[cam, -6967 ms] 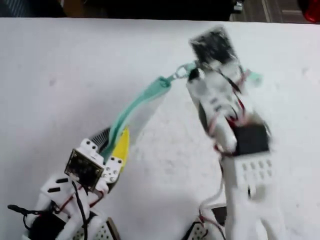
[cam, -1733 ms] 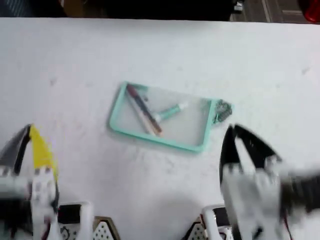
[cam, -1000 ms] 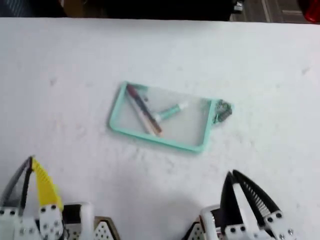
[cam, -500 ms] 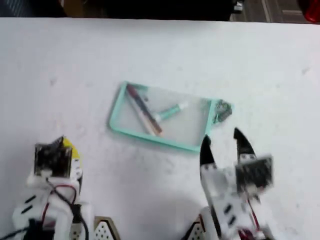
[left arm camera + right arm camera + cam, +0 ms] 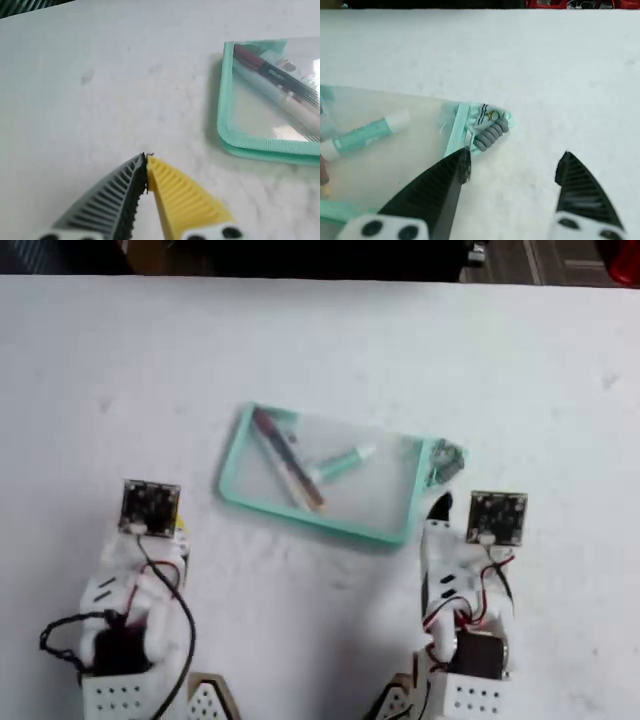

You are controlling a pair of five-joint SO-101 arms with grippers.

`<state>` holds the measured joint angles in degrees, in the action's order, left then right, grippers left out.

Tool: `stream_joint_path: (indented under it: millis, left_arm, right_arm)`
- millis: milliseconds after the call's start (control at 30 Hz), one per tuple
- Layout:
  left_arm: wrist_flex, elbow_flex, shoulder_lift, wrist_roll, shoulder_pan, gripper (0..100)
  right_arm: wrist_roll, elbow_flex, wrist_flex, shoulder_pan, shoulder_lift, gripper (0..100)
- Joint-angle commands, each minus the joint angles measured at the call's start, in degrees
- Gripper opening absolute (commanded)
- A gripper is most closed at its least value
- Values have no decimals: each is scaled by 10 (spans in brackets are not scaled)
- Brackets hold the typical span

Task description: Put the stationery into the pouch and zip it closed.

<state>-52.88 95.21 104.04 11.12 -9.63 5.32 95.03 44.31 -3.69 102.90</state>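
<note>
Hovers with right gripper (image 5: 516,158) spread beside pouch (image 5: 385,495) zipper pull (image 5: 490,133); left gripper (image 5: 146,161) pressed together near opposite end; pens (image 5: 288,464) inside, zip seemingly closed.

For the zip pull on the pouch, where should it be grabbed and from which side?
Take the grey ribbed zip pull, which sticks out past the pouch corner onto bare table. Come from the robot's side with the open right claw, probably one finger either side of it.
</note>
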Motion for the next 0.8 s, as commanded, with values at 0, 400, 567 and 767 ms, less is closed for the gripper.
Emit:
stream_joint_path:
  millis: [0, 400, 567, 767]
  left_arm:
    - [29, 17, 4, 5, 44, 24]
    - [-80, 18, 5, 4, 63, 24]
    - [-142, 18, 5, 4, 63, 24]
    - [-207, 16, 5, 4, 63, 24]
  right_arm:
    - [3, 18, -15, 3, 3, 265]
    - [3, 18, 189, 25, 1, 267]
    - [3, 18, 216, 39, 0, 267]
    - [3, 18, 283, 149, 0, 265]
